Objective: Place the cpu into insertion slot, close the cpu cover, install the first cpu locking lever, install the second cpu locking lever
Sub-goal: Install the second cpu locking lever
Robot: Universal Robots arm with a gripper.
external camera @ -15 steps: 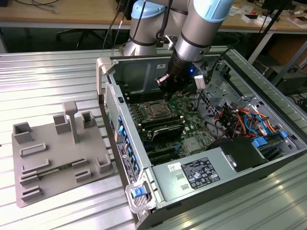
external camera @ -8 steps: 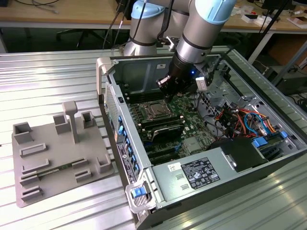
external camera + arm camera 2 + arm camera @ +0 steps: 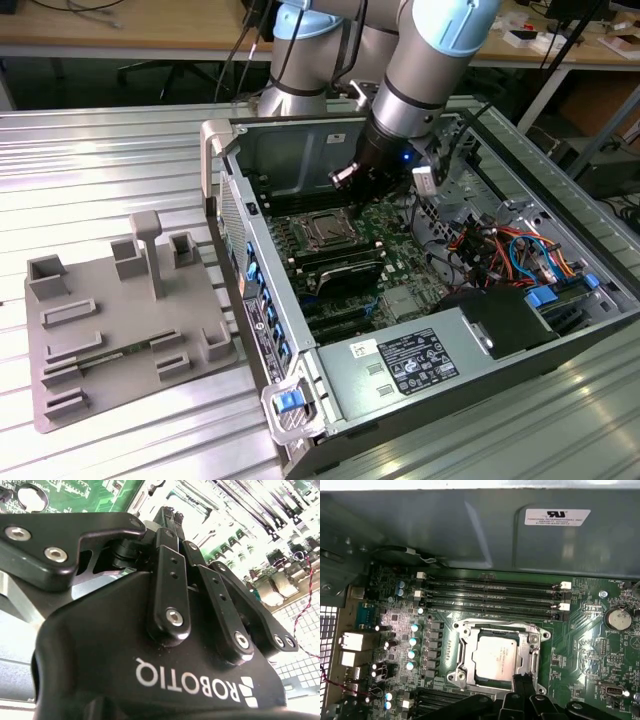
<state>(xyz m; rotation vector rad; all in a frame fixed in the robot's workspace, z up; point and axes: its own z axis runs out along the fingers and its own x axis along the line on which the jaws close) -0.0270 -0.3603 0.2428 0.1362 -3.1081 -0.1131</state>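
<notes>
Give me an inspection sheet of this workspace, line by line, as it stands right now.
Surface: ribbed metal table carrying an open computer case.
Job's things: cpu sits in the insertion slot; cpu cover lies down around it.
Clutter: grey fixture tray beside the case, on the exterior view's left.
Grippers: gripper hangs inside the case near the slot; fingers are shut on nothing.
Cables: red, orange and blue wires inside the case.
Surroundings: wooden benches behind.
</notes>
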